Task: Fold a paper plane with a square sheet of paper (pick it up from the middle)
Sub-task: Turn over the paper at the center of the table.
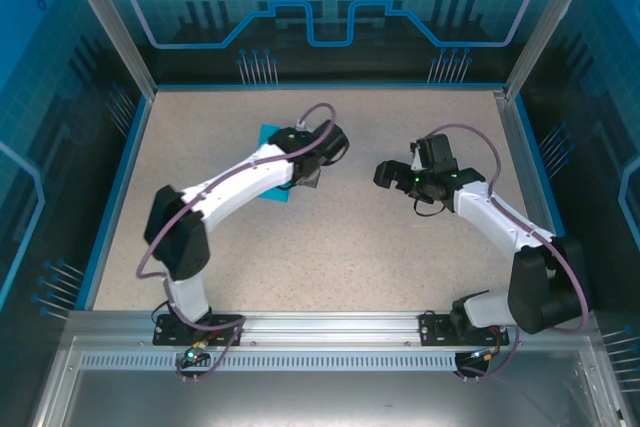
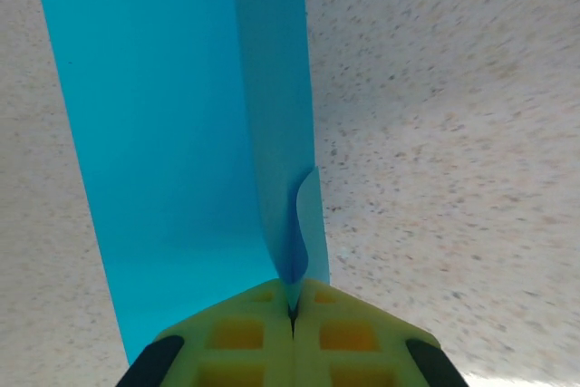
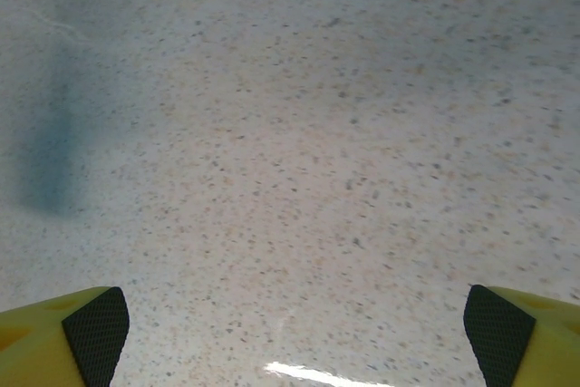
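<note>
The sheet of paper [image 1: 268, 135] is held up above the tabletop [image 1: 330, 267] at about 10 o'clock from its middle, mostly hidden under the left arm in the top view. The left fingers [image 2: 240, 337] are clenched on it, pinching a raised ridge of the sheet at its near end. From that pinch a straight crease runs away toward 12 o'clock, with a narrow layer to the right of it and a wider flat band at 9 o'clock. The right fingers [image 3: 91, 333] are released and spread wide over bare tabletop, at about 2 o'clock from the middle and well apart from the paper.

By my reading, a lengthwise fold has been started. No pointed nose or wings show, so the folding that would turn the sheet into a plane is yet to be done.
</note>
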### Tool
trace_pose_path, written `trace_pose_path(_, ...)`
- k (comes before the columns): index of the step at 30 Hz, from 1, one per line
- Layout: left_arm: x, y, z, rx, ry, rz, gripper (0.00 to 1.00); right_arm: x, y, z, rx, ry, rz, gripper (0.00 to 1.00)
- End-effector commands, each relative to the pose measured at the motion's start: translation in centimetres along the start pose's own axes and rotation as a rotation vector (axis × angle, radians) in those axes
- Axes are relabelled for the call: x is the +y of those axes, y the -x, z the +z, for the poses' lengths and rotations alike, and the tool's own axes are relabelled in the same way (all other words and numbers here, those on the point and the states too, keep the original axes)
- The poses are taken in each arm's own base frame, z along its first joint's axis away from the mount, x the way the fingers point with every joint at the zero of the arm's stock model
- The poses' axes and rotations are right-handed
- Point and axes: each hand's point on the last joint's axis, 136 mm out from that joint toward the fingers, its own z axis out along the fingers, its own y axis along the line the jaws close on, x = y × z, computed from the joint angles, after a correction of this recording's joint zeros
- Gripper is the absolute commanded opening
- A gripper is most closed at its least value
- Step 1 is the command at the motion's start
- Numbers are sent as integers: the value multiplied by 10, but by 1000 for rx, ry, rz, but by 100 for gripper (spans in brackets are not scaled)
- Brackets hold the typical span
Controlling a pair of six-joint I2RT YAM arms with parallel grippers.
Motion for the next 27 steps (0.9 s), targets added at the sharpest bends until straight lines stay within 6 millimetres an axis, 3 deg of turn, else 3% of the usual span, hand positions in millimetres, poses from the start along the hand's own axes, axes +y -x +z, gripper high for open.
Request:
trace_pose_path(1, 1, -4, 13, 14, 152, 113, 1, -26, -3, -7, -16, -69, 61, 99)
trace_pose_path(7, -45, -15, 44, 48, 147, 173, 0, -49, -6, -14, -25, -118, 124, 99)
trace_pose_path(14, -97, -32, 62, 101, 32, 170, 4, -58, -8, -13, -11, -135, 154, 99)
trace_pose_path(27, -134, -57, 73, 191, -133, 128, 21, -56, -5, -7, 14, -136, 169, 99)
